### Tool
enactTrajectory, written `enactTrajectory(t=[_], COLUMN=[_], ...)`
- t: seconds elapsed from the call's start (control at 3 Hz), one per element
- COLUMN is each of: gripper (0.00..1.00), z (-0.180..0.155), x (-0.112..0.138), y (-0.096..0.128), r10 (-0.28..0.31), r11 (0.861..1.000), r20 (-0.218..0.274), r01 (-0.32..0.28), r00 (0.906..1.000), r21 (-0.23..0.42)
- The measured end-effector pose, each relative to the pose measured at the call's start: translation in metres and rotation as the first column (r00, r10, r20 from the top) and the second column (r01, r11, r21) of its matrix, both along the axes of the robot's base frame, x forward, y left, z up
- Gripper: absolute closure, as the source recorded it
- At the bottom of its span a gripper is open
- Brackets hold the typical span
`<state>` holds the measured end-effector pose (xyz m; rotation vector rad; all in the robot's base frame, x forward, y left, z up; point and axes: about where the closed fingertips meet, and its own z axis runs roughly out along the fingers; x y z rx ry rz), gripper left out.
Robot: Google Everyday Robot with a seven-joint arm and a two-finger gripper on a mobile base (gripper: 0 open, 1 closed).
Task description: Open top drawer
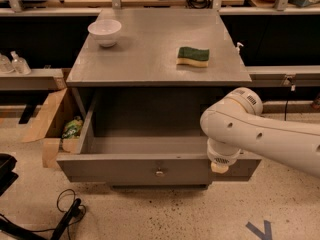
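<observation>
Grey drawer (115, 168) sits pulled out, knob (160, 172) left of the gripper (220, 167), which perhaps touches its front; I cannot tell its grip.

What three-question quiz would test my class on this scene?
1. True or false: the drawer is pulled out, with its plain grey inside in view.
2. What lies on the cabinet top, to the right of the bowl in the camera view? A. sponge B. bottle C. cup
3. Fill in: the gripper hangs at the drawer's front edge, near its ___ end in the camera view.

Key: 1 true; 2 A; 3 right.
</observation>
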<state>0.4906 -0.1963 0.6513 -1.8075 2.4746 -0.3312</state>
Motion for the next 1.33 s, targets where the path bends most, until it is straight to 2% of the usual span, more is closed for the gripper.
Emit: enactTrajectory(t=[0.67,1.0,1.33], gripper=[0.17,0.00,0.00], z=[0.0000,0.0009,0.0009], x=[0.0000,-0.0005,-0.0005], y=[0.0000,-0.0007,-0.0007], r10=[0.000,-0.001,-0.001], r11=[1.000,1.000,1.000], r20=[0.000,0.001,0.001], r01=[0.000,0.001,0.001], r00=[1.0000,1.0000,1.0000], r21=[0.000,-0.001,-0.001])
